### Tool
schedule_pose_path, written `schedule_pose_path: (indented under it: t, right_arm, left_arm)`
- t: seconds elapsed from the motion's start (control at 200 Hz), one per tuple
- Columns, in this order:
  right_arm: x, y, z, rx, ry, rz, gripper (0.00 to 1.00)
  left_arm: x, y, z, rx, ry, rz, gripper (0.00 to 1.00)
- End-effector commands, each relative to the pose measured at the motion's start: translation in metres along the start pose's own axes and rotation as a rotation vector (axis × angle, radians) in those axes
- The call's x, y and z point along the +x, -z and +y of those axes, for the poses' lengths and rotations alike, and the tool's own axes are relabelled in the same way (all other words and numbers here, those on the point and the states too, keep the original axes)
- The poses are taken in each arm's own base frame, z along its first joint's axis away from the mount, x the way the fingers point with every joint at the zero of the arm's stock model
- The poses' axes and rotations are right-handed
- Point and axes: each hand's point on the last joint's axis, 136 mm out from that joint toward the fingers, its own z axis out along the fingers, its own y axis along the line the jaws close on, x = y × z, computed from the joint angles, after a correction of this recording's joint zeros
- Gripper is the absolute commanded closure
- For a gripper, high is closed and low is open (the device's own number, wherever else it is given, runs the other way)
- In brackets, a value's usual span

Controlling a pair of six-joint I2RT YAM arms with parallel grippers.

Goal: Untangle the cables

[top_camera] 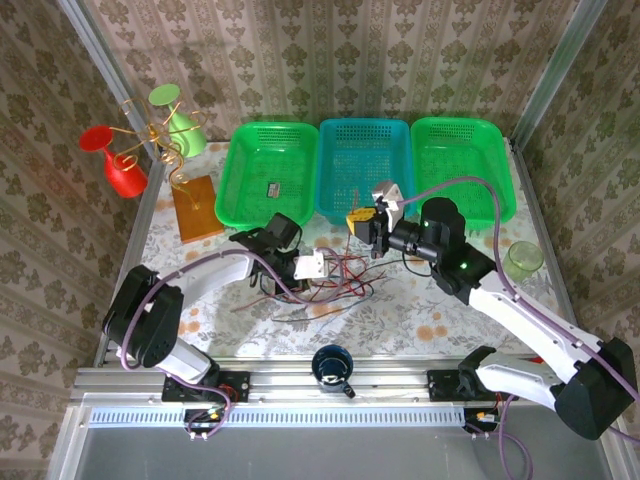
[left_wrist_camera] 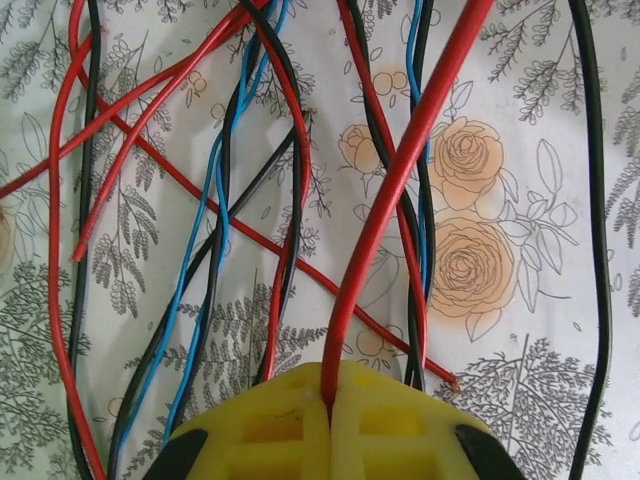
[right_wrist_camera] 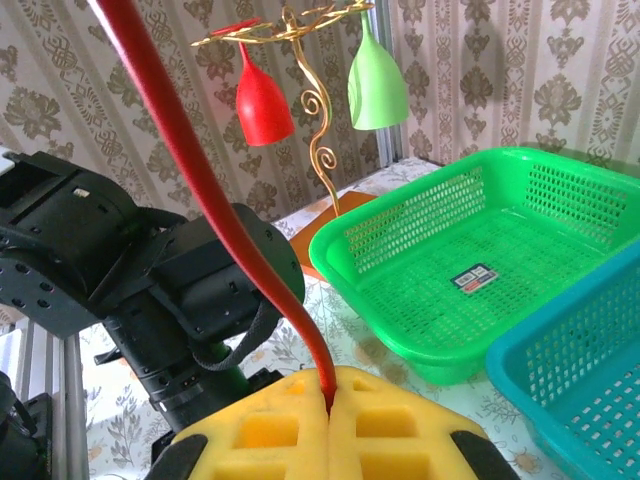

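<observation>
Several thin cables [top_camera: 335, 282], red, blue and black, lie in a loose heap on the flowered tablecloth [top_camera: 400, 320], at 6 o'clock from the blue basket [top_camera: 365, 150] and between the two arms. They cross each other many times, and some ends are free.

From above, the heap is small and the single strands are hard to follow. The left gripper [top_camera: 310, 267] sits at its 9 o'clock edge, and the right gripper [top_camera: 360, 220] hangs at its 12 o'clock side, close to the front rim of the blue basket.

The left wrist camera gives what the top camera cannot. The cables [left_wrist_camera: 222, 215] run mostly up and down over the cloth, blue beside black, with red ones crossing on a slant. The yellow pads of the left gripper [left_wrist_camera: 330, 395] are pressed together on one red cable [left_wrist_camera: 405, 170], which leaves them toward 1 o'clock, lifted above the others.

The right wrist camera looks sideways and not down at the heap. The right gripper [right_wrist_camera: 328, 385] also has its yellow pads closed on a red cable [right_wrist_camera: 225, 210], which rises toward 11 o'clock in front of the black left arm [right_wrist_camera: 150, 270]. Behind are a green basket [right_wrist_camera: 450, 250], the blue basket [right_wrist_camera: 580, 360] and a gold stand [right_wrist_camera: 322, 150] with a red cup [right_wrist_camera: 262, 100] and a green cup [right_wrist_camera: 378, 90] hanging upside down. Whether both grippers hold the same red cable, I cannot tell.
</observation>
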Motion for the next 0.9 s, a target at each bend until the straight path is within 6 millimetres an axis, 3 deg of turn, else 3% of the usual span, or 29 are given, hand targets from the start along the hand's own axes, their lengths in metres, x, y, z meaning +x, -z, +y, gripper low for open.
schedule_pose_path:
  t: [0.0,0.2,0.415,0.565,0.755,0.895]
  right_arm:
    - [-0.009,0.012,-0.001,0.027,0.019,-0.023,1.00]
    - [-0.022,0.036,-0.015,0.152,0.031,-0.113,1.00]
    - [-0.040,0.062,-0.031,0.283,0.013,-0.206,1.00]
    - [-0.064,0.075,-0.036,0.338,0.003,-0.268,1.00]
    - [-0.097,0.099,-0.059,0.516,-0.047,-0.357,1.00]
    - [-0.121,0.107,-0.057,0.531,-0.019,-0.431,1.00]
  left_arm:
    - [-0.016,0.019,0.014,-0.103,-0.071,0.011,1.00]
    - [-0.065,0.083,0.024,-0.284,-0.213,-0.040,1.00]
    - [-0.098,0.141,0.031,-0.442,-0.300,-0.022,1.00]
    - [-0.130,0.178,0.043,-0.636,-0.386,-0.075,1.00]
    - [-0.168,0.213,0.050,-0.804,-0.429,-0.146,1.00]
    - [-0.194,0.240,0.050,-0.887,-0.460,-0.223,1.00]
